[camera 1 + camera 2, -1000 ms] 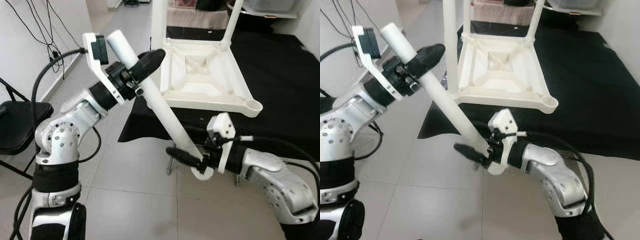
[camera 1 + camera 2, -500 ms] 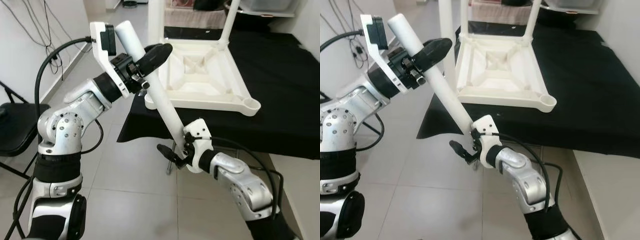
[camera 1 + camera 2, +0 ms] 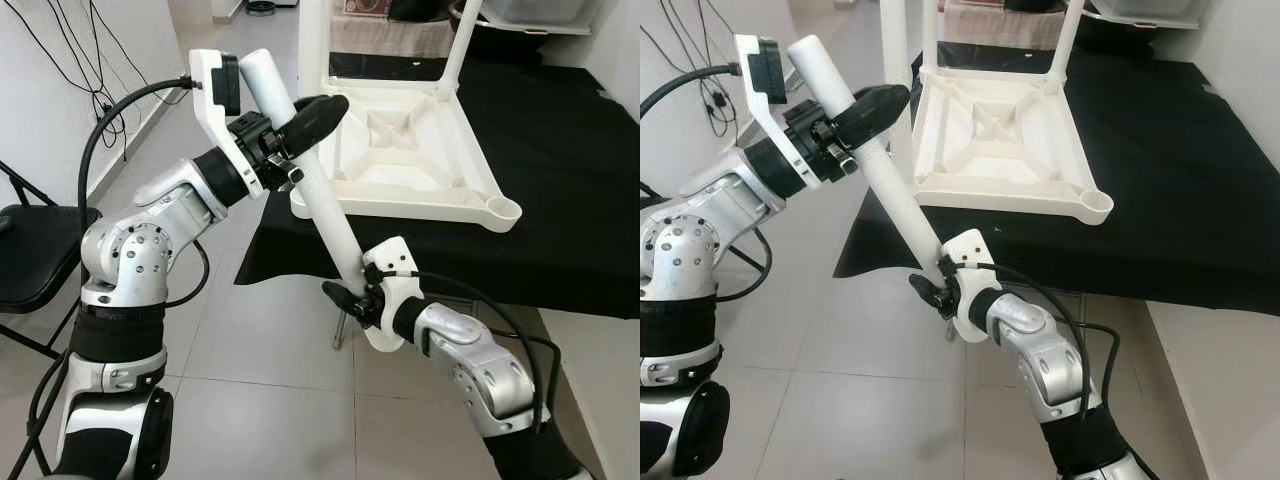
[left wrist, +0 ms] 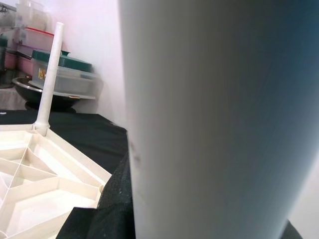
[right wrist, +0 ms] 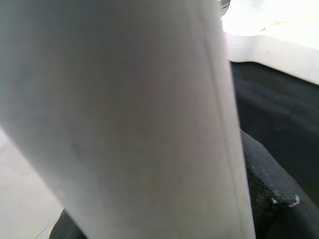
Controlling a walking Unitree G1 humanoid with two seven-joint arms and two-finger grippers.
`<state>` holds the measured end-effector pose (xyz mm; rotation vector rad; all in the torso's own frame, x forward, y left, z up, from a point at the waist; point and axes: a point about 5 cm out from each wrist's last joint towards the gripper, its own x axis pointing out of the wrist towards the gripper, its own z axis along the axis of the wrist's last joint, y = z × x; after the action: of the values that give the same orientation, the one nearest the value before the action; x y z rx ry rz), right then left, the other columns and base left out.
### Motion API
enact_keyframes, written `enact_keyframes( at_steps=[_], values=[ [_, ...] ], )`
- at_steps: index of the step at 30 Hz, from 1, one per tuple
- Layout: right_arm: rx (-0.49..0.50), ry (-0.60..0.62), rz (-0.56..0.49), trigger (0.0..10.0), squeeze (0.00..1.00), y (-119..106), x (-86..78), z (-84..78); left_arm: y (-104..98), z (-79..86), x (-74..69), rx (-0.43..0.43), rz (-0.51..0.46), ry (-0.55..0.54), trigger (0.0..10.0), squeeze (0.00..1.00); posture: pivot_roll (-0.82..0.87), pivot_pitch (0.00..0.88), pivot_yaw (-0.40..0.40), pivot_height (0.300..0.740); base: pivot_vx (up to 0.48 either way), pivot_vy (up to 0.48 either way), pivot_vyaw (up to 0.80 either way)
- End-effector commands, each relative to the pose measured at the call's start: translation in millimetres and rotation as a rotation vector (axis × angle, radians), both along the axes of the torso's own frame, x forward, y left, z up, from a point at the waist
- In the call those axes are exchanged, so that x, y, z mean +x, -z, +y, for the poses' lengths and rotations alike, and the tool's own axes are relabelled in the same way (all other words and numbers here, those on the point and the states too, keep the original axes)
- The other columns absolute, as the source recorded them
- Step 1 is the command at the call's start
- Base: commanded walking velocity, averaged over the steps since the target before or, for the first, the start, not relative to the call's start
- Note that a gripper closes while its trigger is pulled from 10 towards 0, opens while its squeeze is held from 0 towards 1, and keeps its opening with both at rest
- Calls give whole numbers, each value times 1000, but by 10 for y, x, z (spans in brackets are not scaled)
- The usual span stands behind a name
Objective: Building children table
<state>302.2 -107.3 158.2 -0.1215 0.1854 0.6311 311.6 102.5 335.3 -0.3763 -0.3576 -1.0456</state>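
Observation:
A long white table leg (image 3: 322,200) slants over the tiled floor, held at both ends. My left gripper (image 3: 312,118) is shut on its upper part, one black finger lying across the tube. My right gripper (image 3: 346,296) is shut on its lower end, just in front of the black-covered platform. The white tabletop (image 3: 420,206) lies upside down on that platform, ribs facing up. Three legs stand in it at the near left corner, the far left corner (image 3: 315,40) and the far right corner (image 3: 462,40). The near right corner socket (image 3: 507,209) is open. The leg (image 4: 199,124) looms large in the left wrist view.
A black cloth (image 3: 570,150) covers the low platform under the tabletop. A black folding chair (image 3: 35,240) stands at my left, with cables (image 3: 100,100) on the wall behind it. Storage boxes (image 4: 65,74) sit at the back. Tiled floor (image 3: 270,400) lies below the arms.
My right arm has shifted slightly left and down, and its gripper still holds the leg's lower end from below. The left gripper has shifted the upper end slightly.

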Motion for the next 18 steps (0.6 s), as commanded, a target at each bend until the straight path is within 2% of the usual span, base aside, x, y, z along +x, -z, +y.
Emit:
enact_keyframes(
  at_steps=[1,4,5,6,10,12,13,14,16,18],
  values=[
    [53,4,15,0,0,-19,25,58,-46,-89,-52,-49,-29,101,0,0,-70,99,-24,740,0,0,0],
    [48,12,17,0,0,-8,31,58,-51,-98,-49,-52,-40,107,0,0,-69,99,-23,740,0,0,0],
    [50,21,16,0,0,-9,42,50,-58,-97,-45,-51,-56,96,2157,153,-69,98,-25,740,0,0,0],
    [63,43,13,0,0,-20,67,28,-65,-101,-52,-61,-67,109,10000,1000,-67,98,-25,740,0,0,0],
    [90,81,2,0,0,-48,107,-12,-71,-97,-57,-76,-77,115,10000,1000,-69,97,-25,740,0,0,0],
    [153,133,-24,0,0,-128,154,-100,-86,-16,-83,-93,-79,76,10000,1000,-68,98,-26,740,0,0,0],
    [153,133,-24,0,0,-128,154,-100,-86,-16,-83,-93,-79,76,10000,1000,-68,98,-26,740,0,0,0],
    [218,199,-47,0,0,-202,204,-224,-89,74,-132,-102,-82,45,10000,1000,-65,99,-27,740,0,0,0],
    [280,259,-73,0,0,-272,244,-343,-74,144,-182,-107,-81,28,10000,1000,-63,100,-27,740,0,0,0],
    [305,283,-84,0,0,-299,257,-389,-65,167,-202,-107,-80,25,10000,1000,-63,100,-27,740,0,0,0]
  ],
)
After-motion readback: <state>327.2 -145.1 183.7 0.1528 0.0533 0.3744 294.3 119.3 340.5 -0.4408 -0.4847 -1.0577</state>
